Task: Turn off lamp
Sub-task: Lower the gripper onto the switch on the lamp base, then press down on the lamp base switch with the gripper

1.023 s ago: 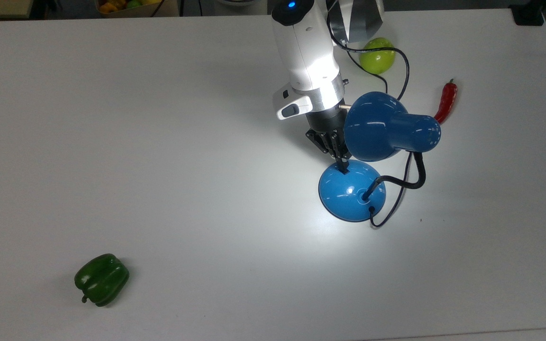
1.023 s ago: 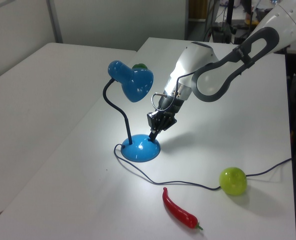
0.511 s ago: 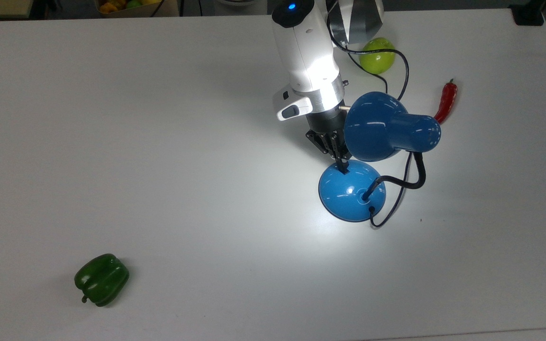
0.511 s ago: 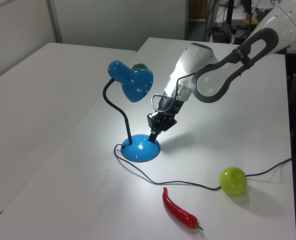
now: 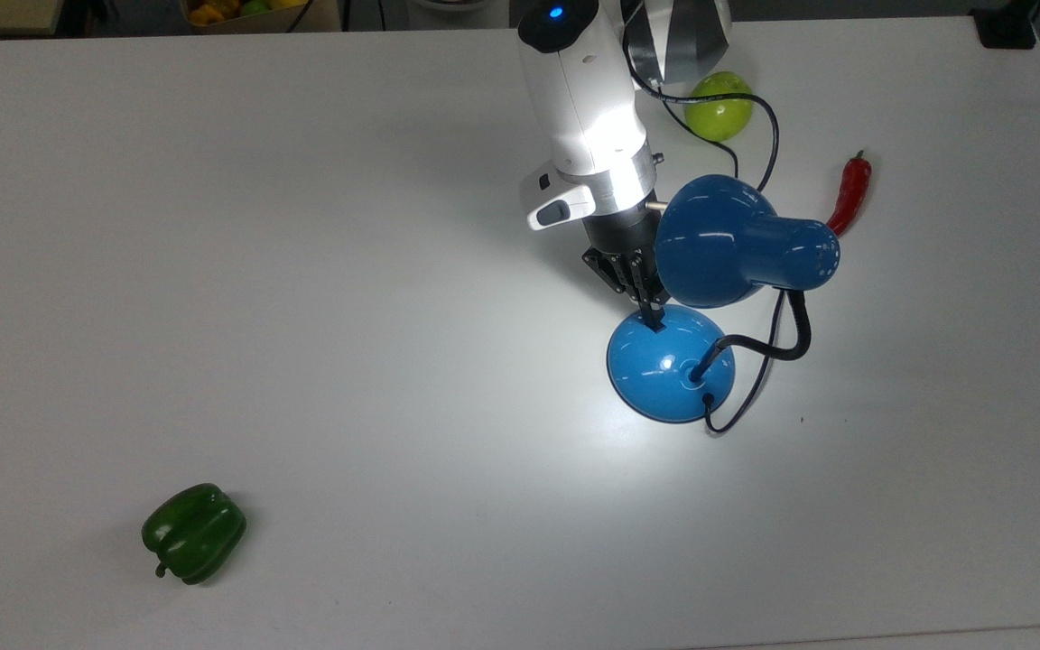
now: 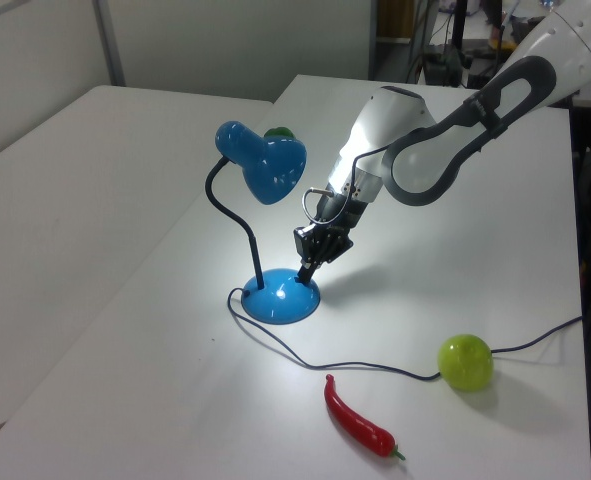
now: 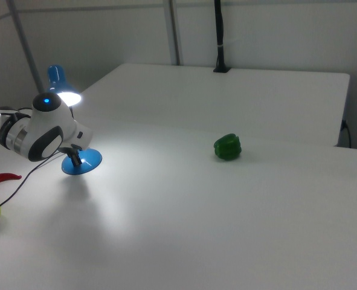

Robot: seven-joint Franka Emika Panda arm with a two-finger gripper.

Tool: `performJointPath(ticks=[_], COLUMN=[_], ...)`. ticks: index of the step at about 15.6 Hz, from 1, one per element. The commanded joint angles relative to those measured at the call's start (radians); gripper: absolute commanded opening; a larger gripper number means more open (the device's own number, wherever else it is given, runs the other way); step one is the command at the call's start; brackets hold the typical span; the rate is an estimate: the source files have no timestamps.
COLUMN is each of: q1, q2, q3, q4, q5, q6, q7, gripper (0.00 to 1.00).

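Note:
The glossy blue lamp stands lit on the white table, its bell shade [image 5: 728, 242] [image 6: 268, 163] [image 7: 58, 81] on a black gooseneck [image 5: 777, 348] [image 6: 237, 220] above the domed base [image 5: 670, 366] [image 6: 281, 298] [image 7: 82, 162]. A bright pool of light lies on the table under the shade. My gripper [image 5: 654, 321] [image 6: 305, 272] [image 7: 77, 160] points down at the base's edge, its fingers together, the tip touching the small black switch. The thin dark cord [image 6: 375, 366] trails from the base across the table.
A green bell pepper [image 5: 194, 532] [image 7: 228, 146] lies far from the lamp. A red chilli [image 5: 850, 191] [image 6: 359, 420] [image 7: 2, 177] and a green apple [image 5: 718, 105] [image 6: 466, 362] lie in front of the lamp, near the cord. The white arm [image 5: 585, 99] [image 6: 415, 150] leans over the base.

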Motion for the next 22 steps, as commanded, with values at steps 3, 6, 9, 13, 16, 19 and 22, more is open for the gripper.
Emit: performJointPath(ticks=[3, 6, 9, 13, 16, 19, 22], q1=[0.001, 0.0, -0.002, -0.002, -0.002, -0.003, -0.012], q2=[0.009, 0.009, 0.011, 0.017, 0.017, 0.016, 0.0], q3=[0.005, 0.005, 0.005, 0.005, 0.005, 0.004, 0.005], q4=[-0.009, -0.012, -0.012, -0.012, -0.012, -0.014, -0.024], q5=[0.02, 0.02, 0.02, 0.02, 0.02, 0.02, 0.02], q6=[0.034, 0.032, 0.032, 0.031, 0.031, 0.027, 0.017], q7=[0.006, 0.006, 0.006, 0.006, 0.006, 0.005, 0.006], gripper=[0.0, 0.0, 0.0, 0.0, 0.0, 0.0, 0.0])
